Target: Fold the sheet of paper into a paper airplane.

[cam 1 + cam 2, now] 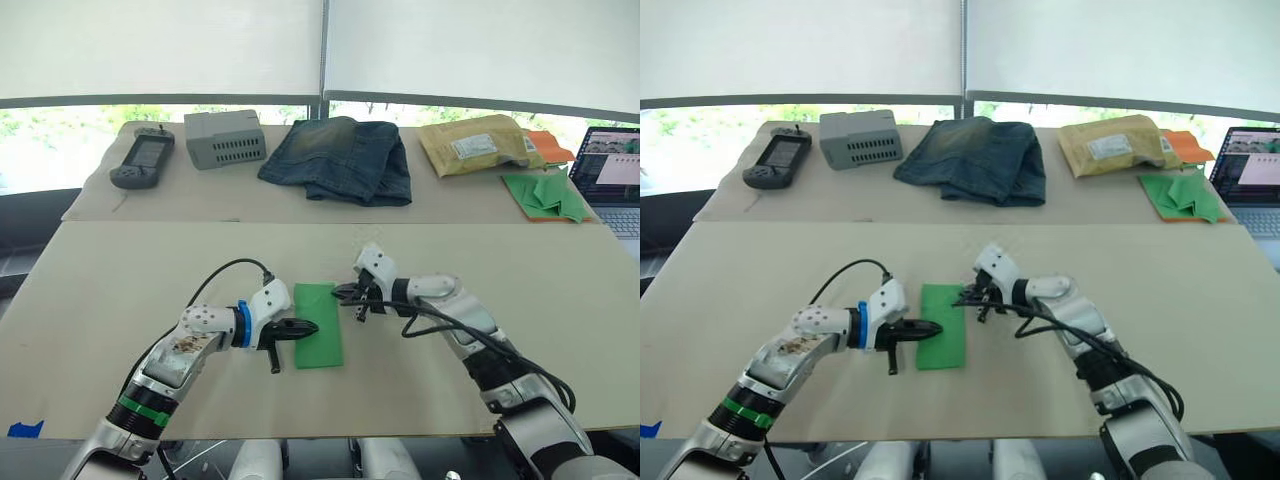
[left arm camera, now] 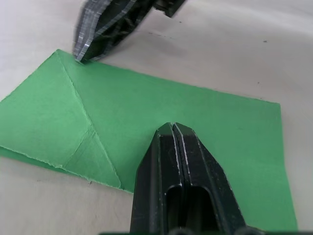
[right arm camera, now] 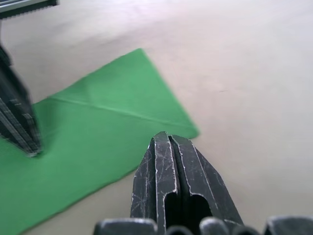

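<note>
Green sheet of paper (image 1: 318, 325) lies flat on the near table (image 1: 120, 280), roughly midway between the two arms, as a narrow folded rectangle running near to far. One corner at its far end is already turned down into a small triangular flap, with a crease showing in the left wrist view.

The left gripper (image 1: 296, 329) has its fingers pressed together with nothing between them, its tip resting over the sheet's left side around the middle. The right gripper (image 1: 350, 294) is likewise closed and empty, its tip sitting at the sheet's far right edge.

My reading is that the arms are pinning and pressing the paper to set a fold, with most of the airplane yet to be made.

The main risk is the sheet sliding on the smooth tabletop: if one tip pushes sideways while the other bears too lightly, the paper would skate or rotate and the next crease would land crooked. Closed tips also drag easily, so a hard sweep could buckle or tear the thin paper, or spring the turned-down corner open.
</note>
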Controlling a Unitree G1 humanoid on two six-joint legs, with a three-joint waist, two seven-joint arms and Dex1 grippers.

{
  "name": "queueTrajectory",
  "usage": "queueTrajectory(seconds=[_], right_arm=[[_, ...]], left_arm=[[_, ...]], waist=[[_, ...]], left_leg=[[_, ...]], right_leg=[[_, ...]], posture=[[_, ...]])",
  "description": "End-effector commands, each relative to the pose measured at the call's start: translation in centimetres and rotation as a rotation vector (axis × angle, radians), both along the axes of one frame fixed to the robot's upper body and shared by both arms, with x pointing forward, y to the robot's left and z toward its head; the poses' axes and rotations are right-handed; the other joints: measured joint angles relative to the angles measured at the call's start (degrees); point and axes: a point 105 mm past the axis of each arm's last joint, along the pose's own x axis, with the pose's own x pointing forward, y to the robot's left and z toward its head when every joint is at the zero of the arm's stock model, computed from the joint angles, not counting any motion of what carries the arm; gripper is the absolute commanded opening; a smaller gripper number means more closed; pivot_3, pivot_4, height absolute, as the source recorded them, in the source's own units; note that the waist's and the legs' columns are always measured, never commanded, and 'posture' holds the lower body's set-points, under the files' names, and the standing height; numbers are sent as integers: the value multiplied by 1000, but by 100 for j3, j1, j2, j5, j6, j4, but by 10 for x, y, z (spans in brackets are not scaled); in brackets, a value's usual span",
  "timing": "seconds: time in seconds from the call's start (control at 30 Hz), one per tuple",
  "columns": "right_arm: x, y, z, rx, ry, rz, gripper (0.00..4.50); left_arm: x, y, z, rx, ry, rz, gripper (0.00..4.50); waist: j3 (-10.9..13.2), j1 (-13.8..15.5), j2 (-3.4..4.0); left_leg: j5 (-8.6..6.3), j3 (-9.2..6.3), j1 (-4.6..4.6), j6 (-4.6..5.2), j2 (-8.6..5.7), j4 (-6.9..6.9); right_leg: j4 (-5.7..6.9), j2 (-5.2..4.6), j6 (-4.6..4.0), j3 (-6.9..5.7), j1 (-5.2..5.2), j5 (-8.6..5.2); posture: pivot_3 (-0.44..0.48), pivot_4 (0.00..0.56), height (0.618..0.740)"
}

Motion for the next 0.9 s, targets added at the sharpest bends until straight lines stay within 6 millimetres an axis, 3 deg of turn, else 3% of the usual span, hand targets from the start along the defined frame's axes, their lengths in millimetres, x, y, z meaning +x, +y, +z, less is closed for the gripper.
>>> queueTrajectory(seconds=[0.03,0.33,0.67,0.9], right_arm=[[8,-5,-3,-26,-16,0,34],[-7,6,-11,-44,-17,126,34],[-49,0,-27,-74,48,255,34],[-69,8,-29,-38,71,288,34]], left_arm=[[2,16,-14,77,27,43,0],[10,18,-11,76,20,53,0],[12,16,-10,75,15,25,0],[9,14,-10,74,27,7,0]], waist=[[0,-10,0],[-1,-74,3],[-3,-107,5],[-5,-113,6]], left_leg=[[0,-1,0,0,1,0],[0,-4,8,0,3,-2],[0,-11,7,0,3,-6],[0,-10,9,0,3,-10]], right_leg=[[0,1,0,0,0,0],[4,1,1,0,4,-1],[3,-1,2,0,4,-4],[1,0,3,0,5,-7]], posture=[[0,150,728],[0,150,728],[0,150,728],[0,150,728]])
